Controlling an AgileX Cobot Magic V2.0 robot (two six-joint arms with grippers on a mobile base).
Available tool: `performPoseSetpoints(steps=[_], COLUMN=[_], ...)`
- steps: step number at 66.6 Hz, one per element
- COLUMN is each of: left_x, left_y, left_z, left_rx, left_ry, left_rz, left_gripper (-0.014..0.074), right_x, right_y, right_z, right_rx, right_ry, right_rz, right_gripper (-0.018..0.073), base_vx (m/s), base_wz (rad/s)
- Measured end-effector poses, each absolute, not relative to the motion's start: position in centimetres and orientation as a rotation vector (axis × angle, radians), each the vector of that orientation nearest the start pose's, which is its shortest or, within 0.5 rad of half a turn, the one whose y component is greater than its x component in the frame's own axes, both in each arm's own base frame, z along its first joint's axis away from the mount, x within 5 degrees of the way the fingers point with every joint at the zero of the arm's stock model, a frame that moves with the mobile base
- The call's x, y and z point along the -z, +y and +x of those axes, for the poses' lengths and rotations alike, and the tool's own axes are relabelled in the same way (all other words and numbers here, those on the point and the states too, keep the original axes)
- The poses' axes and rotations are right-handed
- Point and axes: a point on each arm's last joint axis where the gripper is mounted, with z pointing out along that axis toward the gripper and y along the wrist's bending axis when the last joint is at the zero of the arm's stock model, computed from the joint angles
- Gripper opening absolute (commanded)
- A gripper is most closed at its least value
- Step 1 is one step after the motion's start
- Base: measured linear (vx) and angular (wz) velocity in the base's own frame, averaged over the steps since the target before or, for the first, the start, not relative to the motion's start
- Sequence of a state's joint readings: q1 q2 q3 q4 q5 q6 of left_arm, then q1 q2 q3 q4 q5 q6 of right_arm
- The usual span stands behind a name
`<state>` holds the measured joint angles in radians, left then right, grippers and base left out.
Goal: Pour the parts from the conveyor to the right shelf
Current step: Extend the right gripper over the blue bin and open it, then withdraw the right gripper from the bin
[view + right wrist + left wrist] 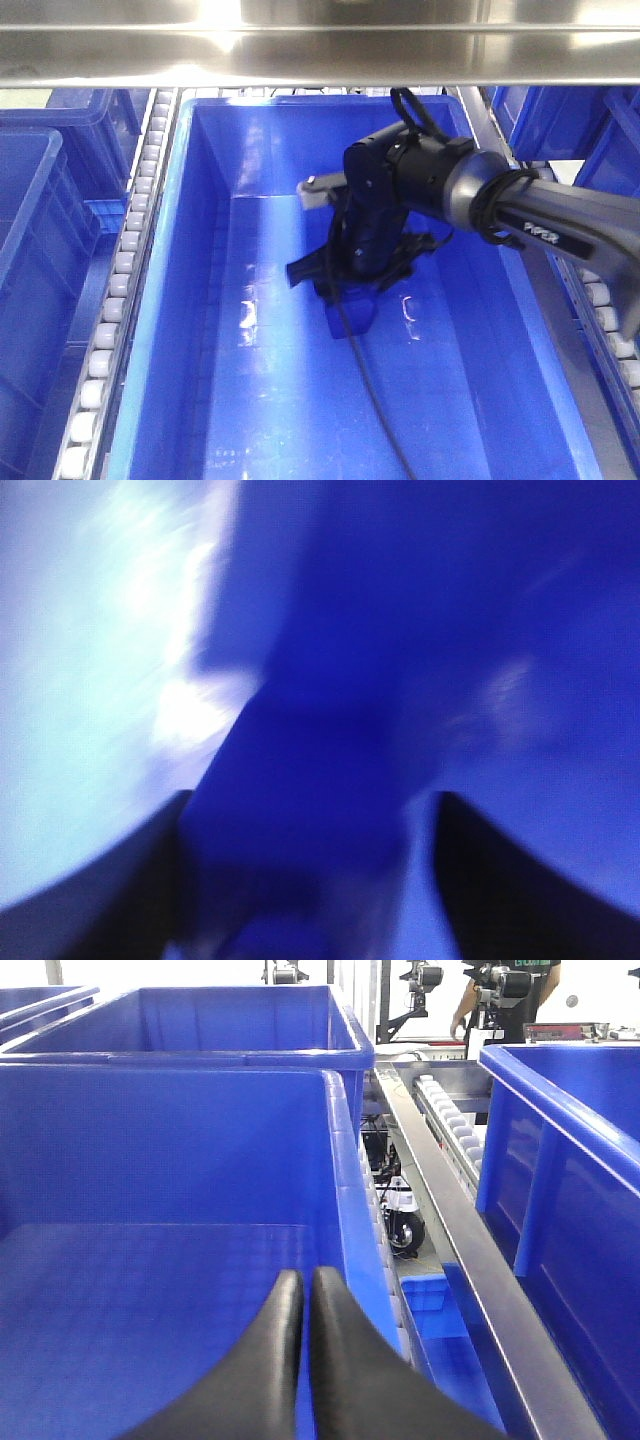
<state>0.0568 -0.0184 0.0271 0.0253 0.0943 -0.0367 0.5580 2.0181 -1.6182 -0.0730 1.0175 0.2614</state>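
Observation:
A blue part [350, 318] stands low inside the big blue bin [205, 200] of the right shelf [118, 290]. My right gripper [352, 292] points down into the bin directly over it. The right wrist view is blurred; the part [300, 810] fills the space between the spread dark fingers [100, 890], against the left one, with a thin bright strip before the right one. That gripper [310, 880] is open. My left gripper [305, 1285] is shut on nothing and hovers over a bare blue bin [150, 1160]. The conveyor is out of view.
A steel crossbar [320, 50] spans the top of the shelf above the bin. White roller tracks [610, 310] run along both sides. More blue bins [40, 220] stand to the left and right [560, 1160]. A steel rail [470, 1260] separates them.

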Motion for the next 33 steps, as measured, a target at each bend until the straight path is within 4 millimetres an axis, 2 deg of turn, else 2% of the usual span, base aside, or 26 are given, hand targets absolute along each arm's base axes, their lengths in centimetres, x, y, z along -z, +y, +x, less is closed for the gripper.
performPoseSetpoints(steps=[20, 27, 33], left_x=[-19.6, -19.6, -19.6], left_y=[0.3, 0.3, 0.3], left_z=[5.6, 5.6, 5.6], left_rx=[-0.037, -0.037, -0.037], left_ry=[1.586, 1.586, 1.586], left_rz=[-0.056, -0.056, -0.056], left_gripper=[-0.0006, -0.0006, -0.0006], right_x=[-27.2, -27.9, -27.7], right_y=[20.8, 20.2, 19.5], right_z=[35.0, 34.0, 33.0], right_rx=[-0.091, -0.118, -0.127], right_ry=[2.678, 2.602, 2.545], right_rz=[-0.459, -0.462, -0.477], right_gripper=[0.0561, 0.0561, 0.0561], base_vx=[0.0, 0.0, 0.0], base_wz=[0.0, 0.0, 0.0])
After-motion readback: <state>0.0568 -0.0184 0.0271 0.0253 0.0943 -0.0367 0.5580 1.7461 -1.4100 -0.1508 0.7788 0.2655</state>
